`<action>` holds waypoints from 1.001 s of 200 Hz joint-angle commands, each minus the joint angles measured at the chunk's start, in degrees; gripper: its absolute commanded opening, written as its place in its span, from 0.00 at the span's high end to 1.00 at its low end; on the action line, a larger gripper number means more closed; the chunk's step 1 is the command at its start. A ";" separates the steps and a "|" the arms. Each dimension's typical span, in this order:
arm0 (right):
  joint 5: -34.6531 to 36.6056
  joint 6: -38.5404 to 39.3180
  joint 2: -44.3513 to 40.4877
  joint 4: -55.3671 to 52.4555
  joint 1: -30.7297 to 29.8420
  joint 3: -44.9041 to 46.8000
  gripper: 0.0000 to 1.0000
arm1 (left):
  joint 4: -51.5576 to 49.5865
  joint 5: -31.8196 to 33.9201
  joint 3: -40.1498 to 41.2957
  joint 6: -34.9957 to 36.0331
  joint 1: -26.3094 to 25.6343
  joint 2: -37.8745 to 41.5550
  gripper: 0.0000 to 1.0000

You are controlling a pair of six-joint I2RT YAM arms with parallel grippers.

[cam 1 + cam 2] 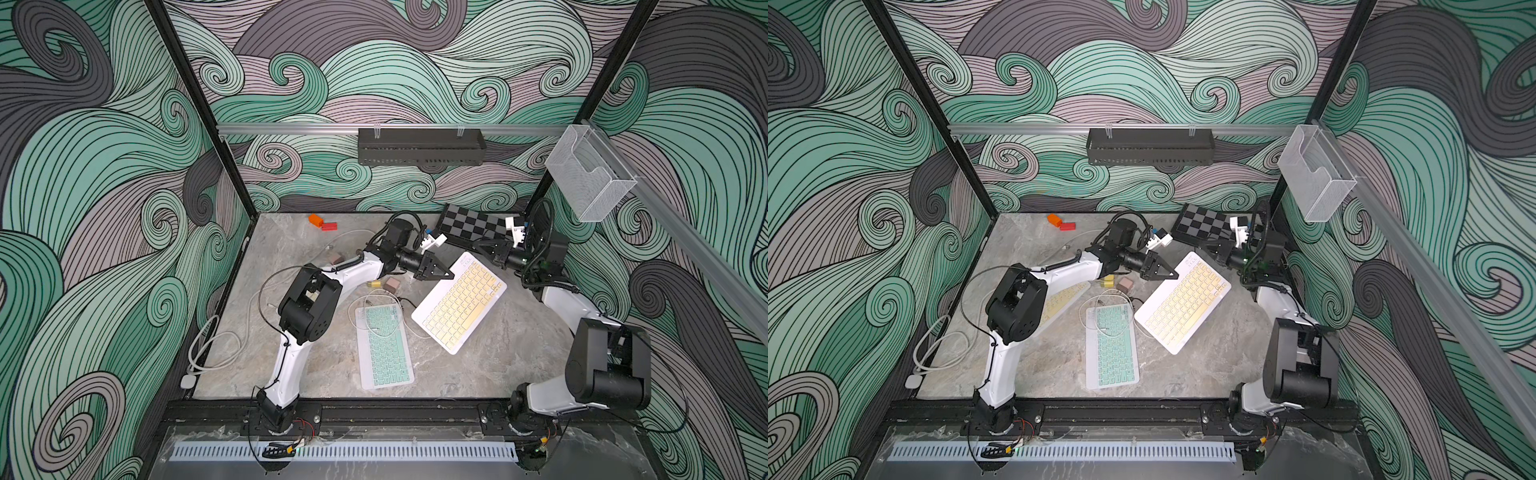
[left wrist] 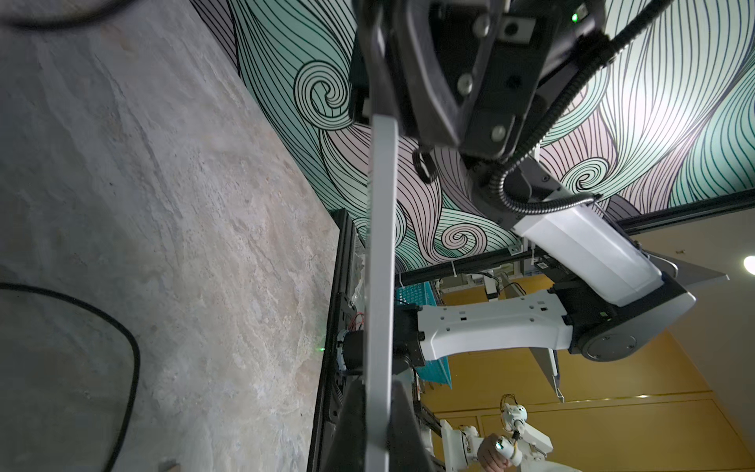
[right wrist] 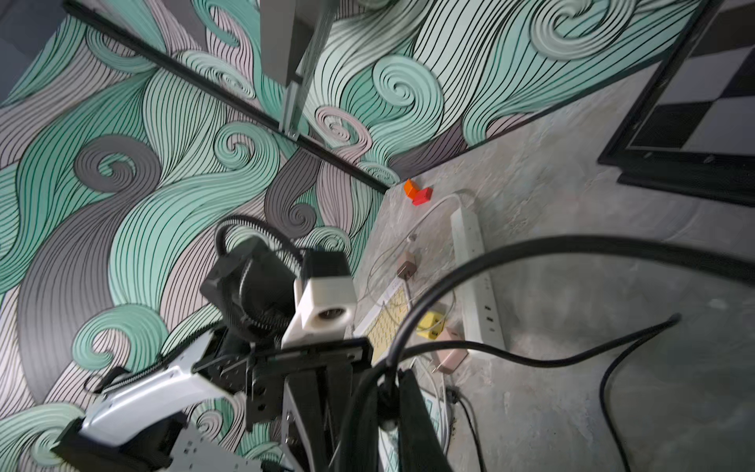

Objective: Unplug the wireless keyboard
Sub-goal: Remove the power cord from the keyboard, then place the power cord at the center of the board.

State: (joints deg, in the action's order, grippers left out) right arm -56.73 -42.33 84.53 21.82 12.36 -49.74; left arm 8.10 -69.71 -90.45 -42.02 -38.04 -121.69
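rn left gripper [image 1: 446, 274] is clamping the yellow keyboard [image 1: 461, 305], right gripper [image 1: 481, 247] is sitting shut at its far edge, prob on the plug but can't tell, so next is pulling straight out.

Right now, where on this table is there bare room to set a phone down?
Bare: marble tabletop near right, bordered by the yellow-keyed white keyboard, mint-green keyboard and black front rail. Crowded: the centre, with cube chargers and white cables.

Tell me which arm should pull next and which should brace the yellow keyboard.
Right, probably. The left gripper clamps the yellow keyboard by its edge, steadying it; the right gripper is shut at its far corner near the chessboard.
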 commanded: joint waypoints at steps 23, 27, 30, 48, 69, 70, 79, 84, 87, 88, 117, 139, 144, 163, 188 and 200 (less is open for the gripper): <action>10.45 -6.10 -2.92 11.71 1.64 1.92 1.00 | 4.61 -1.92 3.34 -3.16 -1.23 3.23 1.00; 10.27 -5.71 -2.82 11.17 1.65 1.72 1.00 | 4.62 -2.00 3.35 -3.11 -1.24 3.30 1.00; 10.03 -5.40 -2.73 10.74 1.62 1.60 1.00 | 4.63 -2.05 3.36 -3.08 -1.25 3.29 1.00; 8.88 -2.94 -2.21 7.56 1.66 1.23 1.00 | 4.56 -2.18 2.77 -3.14 -1.23 3.17 1.00; 9.17 2.49 -2.40 -0.56 1.78 0.99 0.99 | 4.14 -2.11 1.83 -3.16 -1.22 2.55 1.00; 9.26 2.85 -2.42 -1.13 1.74 0.97 0.98 | 4.13 -2.10 1.80 -3.16 -1.23 2.49 1.00; 9.89 6.24 -2.08 -6.61 1.82 0.12 0.92 | 4.13 -1.84 1.67 -3.16 -1.34 2.26 1.00; 10.54 8.17 -1.84 -10.13 1.78 -0.39 0.88 | 4.18 -1.75 1.61 -3.16 -1.28 2.09 1.00; 11.03 9.39 -1.63 -12.32 1.79 -0.85 0.85 | 4.18 -1.74 1.59 -3.18 -1.33 2.07 1.00; 11.20 9.78 -1.55 -13.03 1.79 -0.96 0.83 | 4.19 -1.74 1.59 -3.21 -1.33 2.03 1.00; 15.47 15.94 0.90 -26.26 1.81 -3.41 0.57 | 4.08 -1.50 1.51 -3.20 -1.33 1.72 1.00; 18.88 17.11 2.09 -31.72 1.97 -4.61 0.48 | 3.70 -1.08 1.29 -3.16 -1.33 1.36 1.00; 19.92 17.62 2.25 -33.26 2.08 -4.90 0.46 | 3.49 -0.90 1.33 -3.03 -1.33 1.34 1.00; 25.86 20.86 3.23 -40.48 2.05 -6.94 0.38 | 0.90 0.08 0.98 -0.73 -1.44 1.41 1.00; 33.35 25.48 4.34 -49.46 2.13 -9.21 0.34 | -7.91 3.14 -0.96 5.84 -1.83 0.96 1.00; 35.02 25.54 3.11 -49.40 2.15 -8.47 0.33 | -8.75 4.09 -1.38 6.77 -2.33 0.38 1.00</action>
State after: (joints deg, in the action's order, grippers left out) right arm -29.76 -21.58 88.88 -19.27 14.22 -57.54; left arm 3.99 -66.89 -88.27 -39.90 -39.57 -121.40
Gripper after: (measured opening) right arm 0.660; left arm 0.080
